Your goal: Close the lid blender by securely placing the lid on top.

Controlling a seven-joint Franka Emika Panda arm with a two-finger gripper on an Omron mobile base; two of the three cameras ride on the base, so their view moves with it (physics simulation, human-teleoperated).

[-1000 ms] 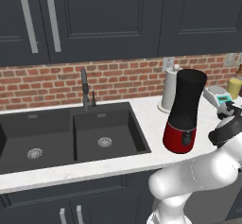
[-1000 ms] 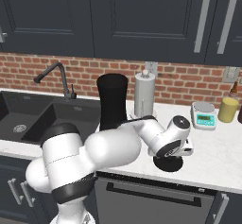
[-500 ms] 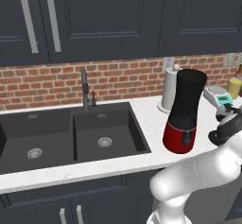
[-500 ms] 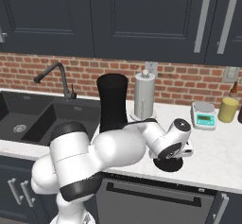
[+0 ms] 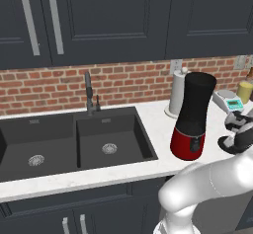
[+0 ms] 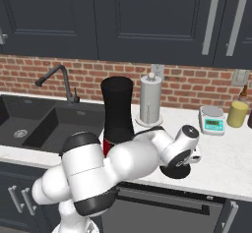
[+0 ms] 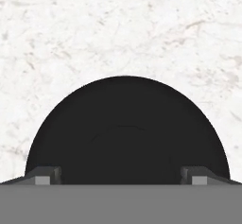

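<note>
The blender (image 5: 195, 114) (image 6: 117, 110), a black jar on a glossy red base, stands on the white counter with its top uncovered. To its right the lid (image 7: 125, 128) (image 6: 180, 172), a black round cap, lies flat on the marble. My gripper (image 7: 120, 173) (image 6: 181, 163) points straight down just above the lid and is open, both fingertips over the cap, inside its rim. Whether the tips touch the lid is not clear. In the left base view the hand (image 5: 239, 129) is at the right edge, beside the blender.
A paper-towel roll (image 6: 150, 99) stands behind the blender, with a small scale (image 6: 212, 120) and a yellow jar (image 6: 237, 114) farther right by the brick wall. The double sink (image 5: 74, 144) and faucet (image 5: 89, 92) lie to the left. The counter's front edge runs close to the lid.
The arm's elbow has shifted a little. The hand stays over the lid, and the jaws are as wide as before.
</note>
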